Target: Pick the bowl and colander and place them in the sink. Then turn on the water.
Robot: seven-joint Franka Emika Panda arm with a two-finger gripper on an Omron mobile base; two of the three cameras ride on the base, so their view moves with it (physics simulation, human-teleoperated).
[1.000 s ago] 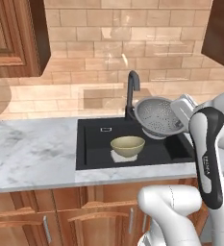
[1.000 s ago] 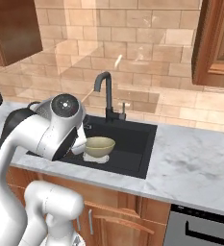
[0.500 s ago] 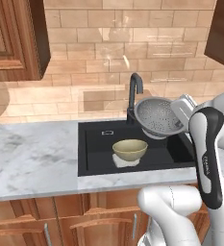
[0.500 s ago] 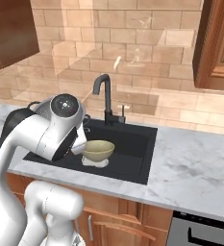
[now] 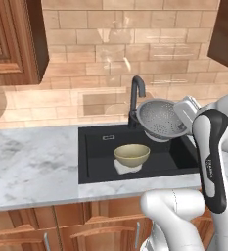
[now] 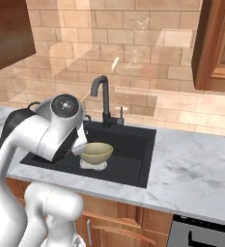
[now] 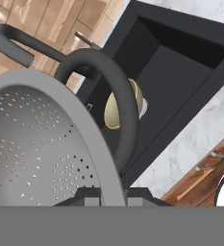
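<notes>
1. Your gripper (image 7: 112, 193) is clamped on the rim of the colander (image 5: 162, 118); in the hand view the rim's edge runs down between the two finger tips, with the jaws drawn close on either side of it.
2. You hold the colander in the air, tilted, its perforated inside facing the left base camera. It hangs above the right part of the sink (image 5: 98, 143), just beside the faucet (image 5: 136, 98) and clear of the basin floor.
3. In the hand view the colander (image 7: 41, 139) takes up the left side, and one of its dark loop handles (image 7: 114, 91) arches up from the rim in front of the sink (image 7: 180, 62).
4. The bowl (image 5: 131, 155) sits upright on the sink floor, near the middle of the basin, on a small pale patch. The right base view shows the same bowl (image 6: 96, 152) just beside your arm's white gripper.
5. Bowl and colander are apart, not touching.
6. The faucet (image 6: 102, 99) stands at the sink's back rim; whether water is running you cannot tell from these pictures.
</notes>
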